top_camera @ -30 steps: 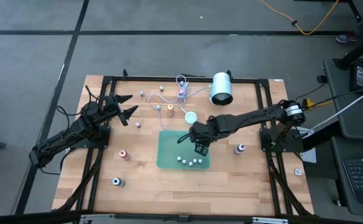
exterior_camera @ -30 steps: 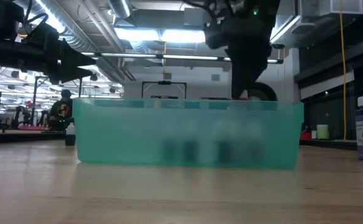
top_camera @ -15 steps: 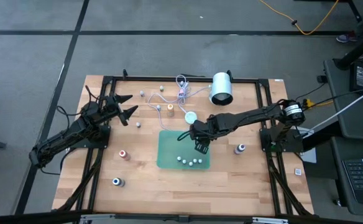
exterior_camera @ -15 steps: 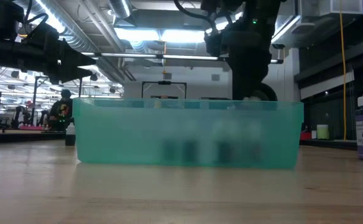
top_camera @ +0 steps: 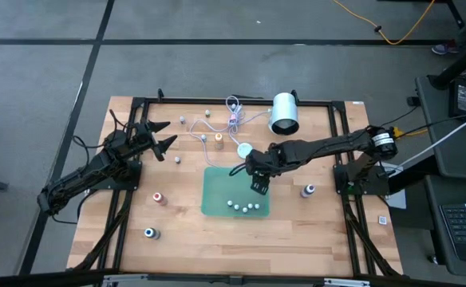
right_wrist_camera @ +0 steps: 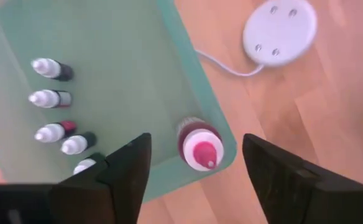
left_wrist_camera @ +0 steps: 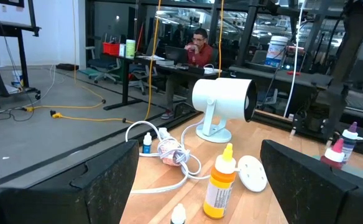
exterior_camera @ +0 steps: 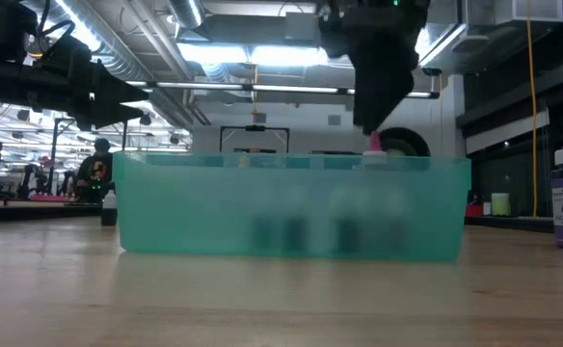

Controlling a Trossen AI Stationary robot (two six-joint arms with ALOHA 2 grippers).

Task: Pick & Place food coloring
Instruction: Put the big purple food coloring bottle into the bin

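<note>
Tray (top_camera: 217, 191) half free beside bottles (top_camera: 243, 207)

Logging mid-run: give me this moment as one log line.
right gripper: open, above red-capped bottle in green tray corner | left gripper: open, waiting at table left | tray: five small bottles

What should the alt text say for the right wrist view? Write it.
The right gripper, fingers open, hovers above a pink-capped bottle standing in the corner of the green tray. Five small bottles lie in the tray; a white disc lies outside.
</note>
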